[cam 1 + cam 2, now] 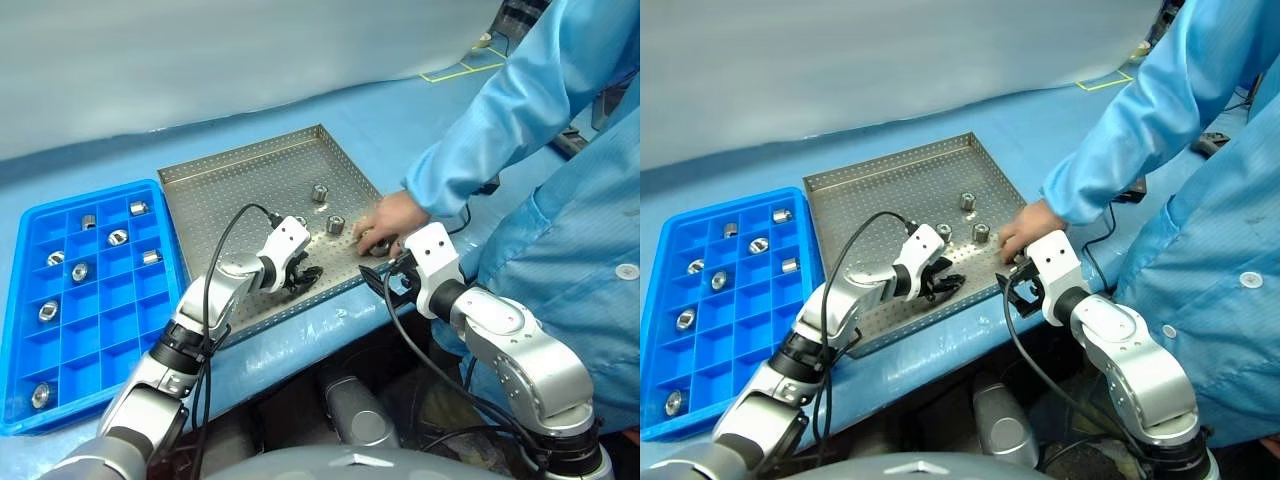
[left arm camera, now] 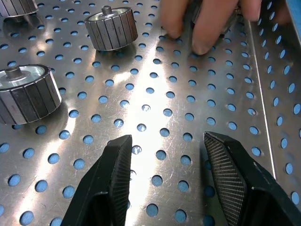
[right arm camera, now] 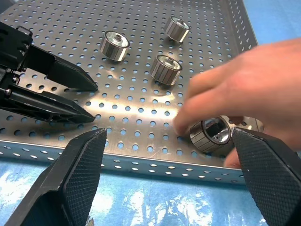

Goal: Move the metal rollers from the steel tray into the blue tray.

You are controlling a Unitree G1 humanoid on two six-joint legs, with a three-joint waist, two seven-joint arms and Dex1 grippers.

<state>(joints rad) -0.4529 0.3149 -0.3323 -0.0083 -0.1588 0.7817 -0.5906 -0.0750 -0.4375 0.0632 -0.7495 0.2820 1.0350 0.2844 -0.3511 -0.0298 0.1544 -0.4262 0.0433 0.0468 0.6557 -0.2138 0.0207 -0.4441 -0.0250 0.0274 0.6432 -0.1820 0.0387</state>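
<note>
You had bright, even overhead lighting across the tabletop [image 1: 120,90]. Glare streaked the steel tray [image 2: 155,84] floor in the left wrist view, and the metal rollers [image 3: 165,68] carried sharp highlights. The person's hand [image 3: 244,84] was motion-blurred in both wrist views. Shadows were soft and short.

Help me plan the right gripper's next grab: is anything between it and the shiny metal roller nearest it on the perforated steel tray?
Yes. A person's hand reaches over the steel tray's near right corner, fingers on that metal roller. The open right gripper faces it from just off the tray's edge.
</note>
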